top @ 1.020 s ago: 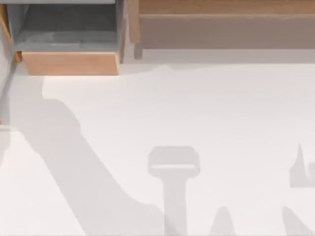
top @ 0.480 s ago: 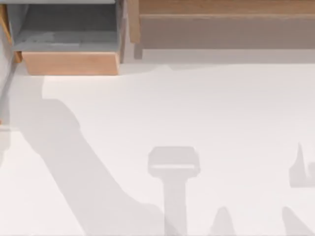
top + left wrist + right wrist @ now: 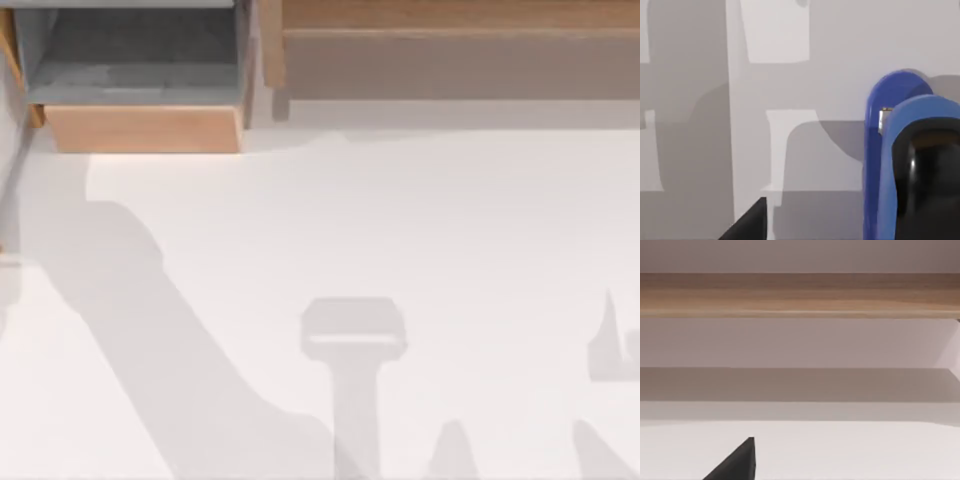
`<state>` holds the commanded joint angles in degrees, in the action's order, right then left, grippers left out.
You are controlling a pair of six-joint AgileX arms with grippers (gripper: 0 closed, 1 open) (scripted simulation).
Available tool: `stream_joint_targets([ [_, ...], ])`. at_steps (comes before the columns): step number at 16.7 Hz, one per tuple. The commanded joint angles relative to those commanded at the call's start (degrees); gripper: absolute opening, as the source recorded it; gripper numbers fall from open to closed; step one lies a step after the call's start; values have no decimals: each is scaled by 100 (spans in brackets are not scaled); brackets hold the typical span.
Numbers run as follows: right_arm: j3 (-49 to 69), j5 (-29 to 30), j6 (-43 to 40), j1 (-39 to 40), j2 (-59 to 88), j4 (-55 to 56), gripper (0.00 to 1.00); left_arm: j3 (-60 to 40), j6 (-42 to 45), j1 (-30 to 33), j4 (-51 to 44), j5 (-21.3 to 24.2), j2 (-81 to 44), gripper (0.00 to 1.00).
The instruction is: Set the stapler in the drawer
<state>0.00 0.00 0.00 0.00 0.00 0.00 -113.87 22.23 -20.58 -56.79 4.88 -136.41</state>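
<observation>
The stapler sits right under the left wrist camera, over a pale grey surface crossed by shadows. One dark fingertip of the left pincer pokes in beside it, well apart from the blue body. Whether that pincer is gripping the stapler or has let go I cannot tell; the other finger is out of sight.

From above, the drawer stands pulled out at the far left of the desk, its grey floor bare where it can be seen. The long wooden shelf runs along the back to its right.

My guess is that this is the carrying or lowering stage: the stapler does not appear on the visible part of the drawer floor. The next move would need the stapler brought inside the grey walls, clear of the tan front, then let go low.

The stapler is blue with a rounded end, a glossy black top piece, and a tiny pale label near its tip.

The right arm looks parked, one dark fingertip facing the shelf.
</observation>
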Motion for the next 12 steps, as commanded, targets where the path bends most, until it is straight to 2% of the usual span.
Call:
stream_joint_targets([
  [7, 0, 0, 0, 0, 0, 0, 100, 66, 82, -9, 152, 46, 95, 100],
  [12, 0, 0, 0, 0, 0, 0, 100, 723, 745, -63, 1435, 413, 813, 100],
])
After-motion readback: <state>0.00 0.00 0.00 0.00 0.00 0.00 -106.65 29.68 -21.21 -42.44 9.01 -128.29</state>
